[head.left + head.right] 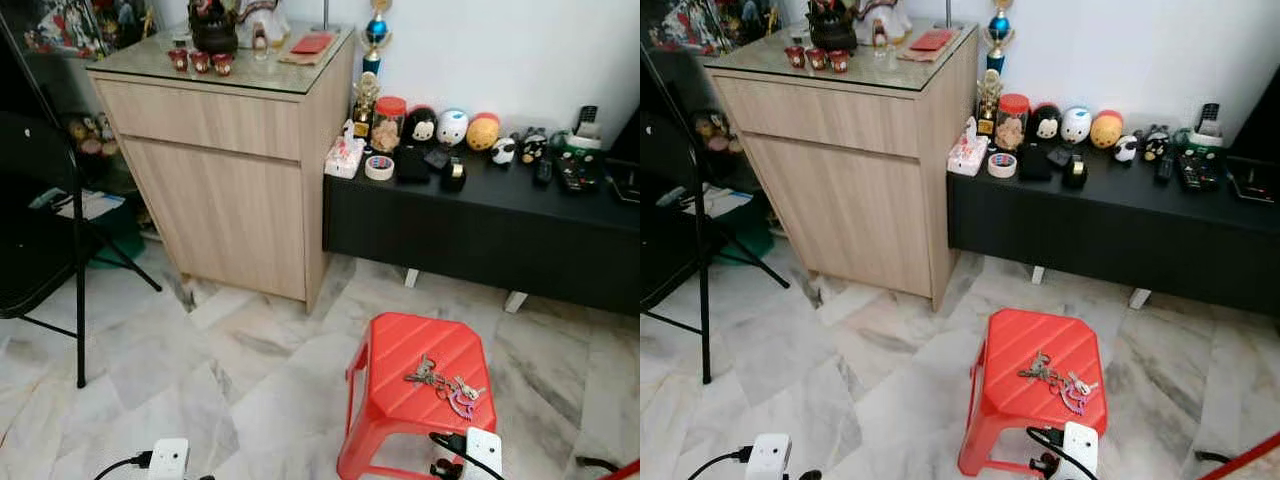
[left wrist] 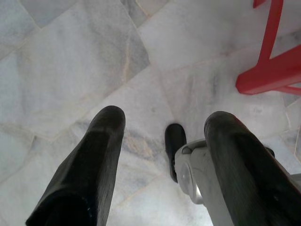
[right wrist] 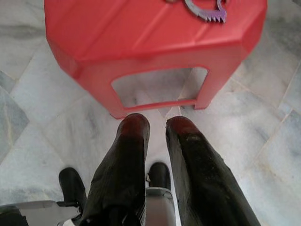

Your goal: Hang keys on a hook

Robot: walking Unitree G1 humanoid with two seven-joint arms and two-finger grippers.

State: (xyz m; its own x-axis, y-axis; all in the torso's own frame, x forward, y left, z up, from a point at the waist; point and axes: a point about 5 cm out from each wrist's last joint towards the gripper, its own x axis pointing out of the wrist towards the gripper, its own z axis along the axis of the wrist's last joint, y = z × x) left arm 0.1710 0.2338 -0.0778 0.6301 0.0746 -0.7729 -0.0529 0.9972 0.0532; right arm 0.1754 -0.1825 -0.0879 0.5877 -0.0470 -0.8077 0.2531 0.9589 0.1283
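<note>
Approach step, nothing picked yet. Keys (image 1: 446, 384) lie on the red stool (image 1: 400, 350) top, toward its right edge. Right pincer (image 3: 157, 129) low before the stool, fingers slightly parted, empty. Left pincer (image 2: 162, 127) spread over floor. Next: reach down, grab keys. No hook spotted.

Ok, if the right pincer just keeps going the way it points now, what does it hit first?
Most likely the near side of the red stool, just below the seat where the keys lie. The right pincer aims at the stool's side opening, with marble floor beneath; depth is hard to judge.
</note>
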